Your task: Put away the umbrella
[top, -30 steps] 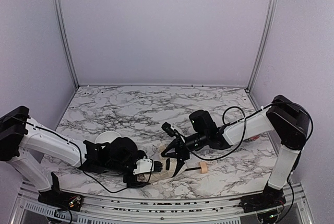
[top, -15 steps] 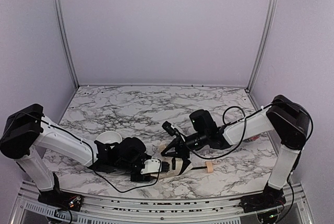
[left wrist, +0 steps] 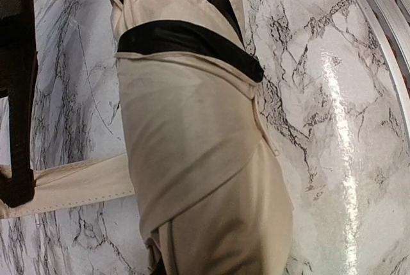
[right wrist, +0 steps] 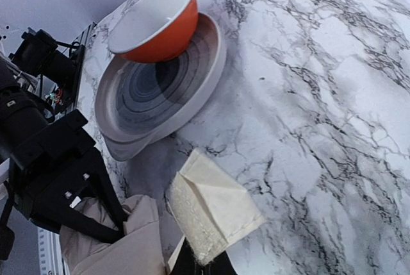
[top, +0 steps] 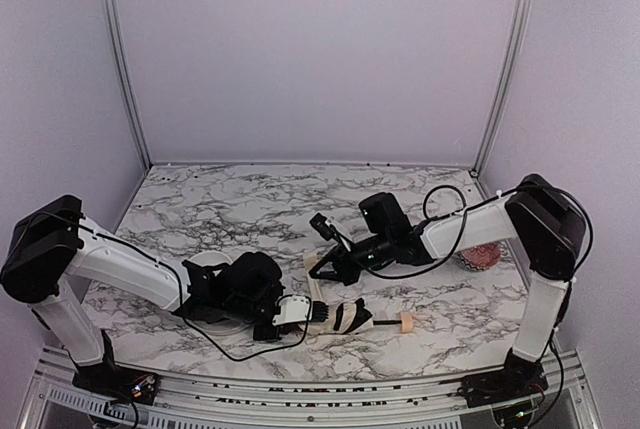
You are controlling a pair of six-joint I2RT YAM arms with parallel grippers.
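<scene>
Step, as I read it: binding the folded umbrella (top: 340, 317) with its strap (right wrist: 214, 214).

- It lies at the near edge of the tabletop (top: 250, 199), about mid-width and just right of centre.
- Its long axis runs roughly parallel to that edge. The handle (top: 407, 323) points to the right edge on a bare shaft (top: 385, 322), and the canopy (left wrist: 198, 159) sits at the left end.
- My right claw (top: 322, 271) is clenched on the strap's free end, behind the bundle.
- My left claw (top: 305, 316) is around the canopy. Its fingers are nearly hidden by the fabric in the wrist view, so I cannot tell whether it's clamped.

Next move calls for the left claw pinning the bundle while the right carries the strap over the canopy and presses the fuzzy patch down. Slack fabric could unroll.
</scene>
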